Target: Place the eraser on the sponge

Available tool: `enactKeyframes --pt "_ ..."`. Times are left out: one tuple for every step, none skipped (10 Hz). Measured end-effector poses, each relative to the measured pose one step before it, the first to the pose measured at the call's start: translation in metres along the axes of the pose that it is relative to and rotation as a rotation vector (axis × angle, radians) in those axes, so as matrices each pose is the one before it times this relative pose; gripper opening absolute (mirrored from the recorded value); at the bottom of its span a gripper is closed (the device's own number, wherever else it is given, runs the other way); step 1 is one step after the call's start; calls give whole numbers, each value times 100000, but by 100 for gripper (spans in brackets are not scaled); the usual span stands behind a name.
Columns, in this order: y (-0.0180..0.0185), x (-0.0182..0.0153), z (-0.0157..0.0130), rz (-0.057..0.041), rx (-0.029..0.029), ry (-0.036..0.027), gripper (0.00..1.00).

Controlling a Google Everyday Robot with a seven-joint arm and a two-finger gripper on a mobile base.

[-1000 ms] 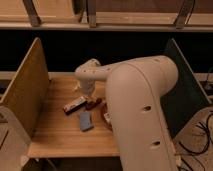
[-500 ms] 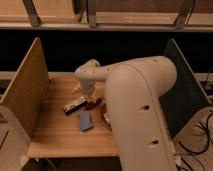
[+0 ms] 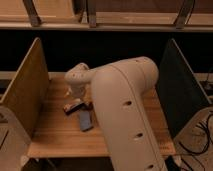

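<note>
Whether the eraser [image 3: 74, 106] bears any lettering cannot be told; it shows only as a small white block with a reddish stripe and a dark end, and the sponge [image 3: 85, 120] is a plain blue-grey pad. Both lie on the bench [image 3: 55, 136], a pale wooden top closed off by an upright wooden panel [image 3: 26, 87] along its left edge and a dark panel [image 3: 178, 85] along its right edge, with a shelf rail [image 3: 125, 24] running across above the back edge and loose cables [image 3: 199, 142] hanging beyond the front right corner. The big white arm [image 3: 125, 117] rises from the front edge and covers the middle and right of the bench (its own wrist end shows plainly at its left). The gripper [image 3: 86, 101] sits low over the left half of the bench, about midway between the back and front edges, its jaws spread wide with nothing pinched between them. The eraser lies flat on the wood just in front of and beneath the gripper, slanted to the bench edges. The sponge rests just in front of the eraser, a little to its right and nearer the front edge, close against the arm's left side
</note>
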Motion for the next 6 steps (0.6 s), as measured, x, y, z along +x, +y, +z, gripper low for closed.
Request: enactKeyframes --pt "403 186 627 -984 695 749 80" --pt "376 229 953 -1318 1409 1281 80" --pt "365 181 694 -1078 696 932 80" --pt "536 321 1052 -1582 796 1615 80" --pt "241 313 935 -1155 930 1637 78" --pt "259 -26 554 -690 -56 731 72"
